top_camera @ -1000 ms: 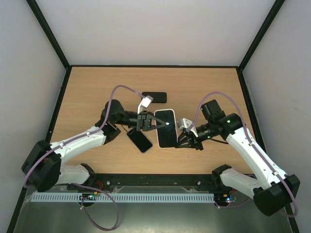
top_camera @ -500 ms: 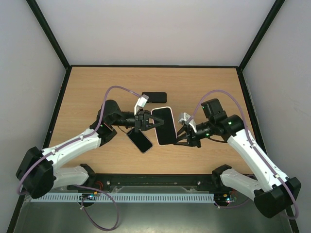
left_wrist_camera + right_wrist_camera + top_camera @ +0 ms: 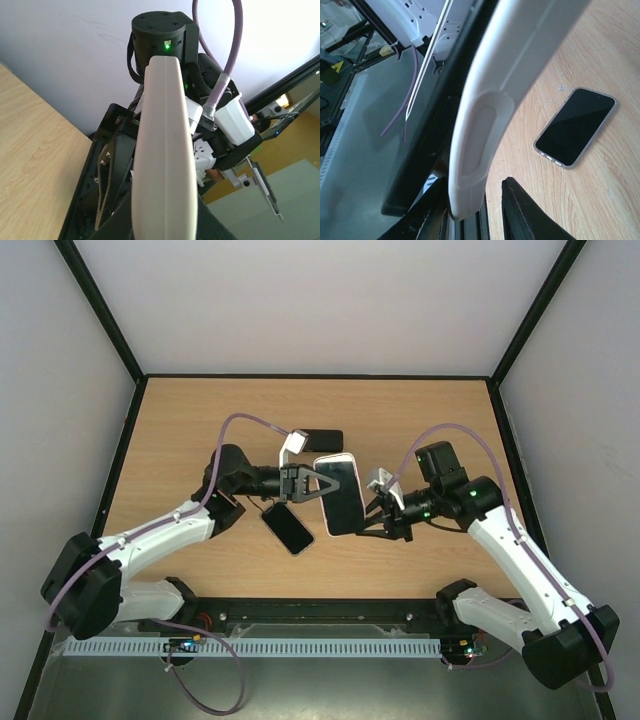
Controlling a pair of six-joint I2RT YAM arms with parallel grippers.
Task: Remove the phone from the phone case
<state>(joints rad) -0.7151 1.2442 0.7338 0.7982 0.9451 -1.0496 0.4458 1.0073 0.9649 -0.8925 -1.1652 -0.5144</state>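
A phone point(image 3: 338, 495) with a black screen sits in a thick white phone case point(image 3: 485, 100) and is held above the table between both arms. My left gripper point(image 3: 308, 485) is shut on its left long edge, and the left wrist view is filled by the white case edge point(image 3: 165, 150). My right gripper point(image 3: 368, 515) is at the opposite edge. Its jaws are open around the case's end, near a moulded button cover. One fingertip point(image 3: 512, 187) stands apart from the case, with bare table showing in the gap.
A second phone point(image 3: 288, 528) with a grey rim lies screen-up on the wooden table point(image 3: 180, 440) below the left gripper, and it shows as the second phone point(image 3: 575, 125) in the right wrist view too. A matte black phone-sized shell point(image 3: 318, 440) lies flat behind the held phone. Black frame rails border the table.
The right jaws have opened off the white case. The left gripper has kept its hold and turned the phone a little, shifting it slightly up and right.
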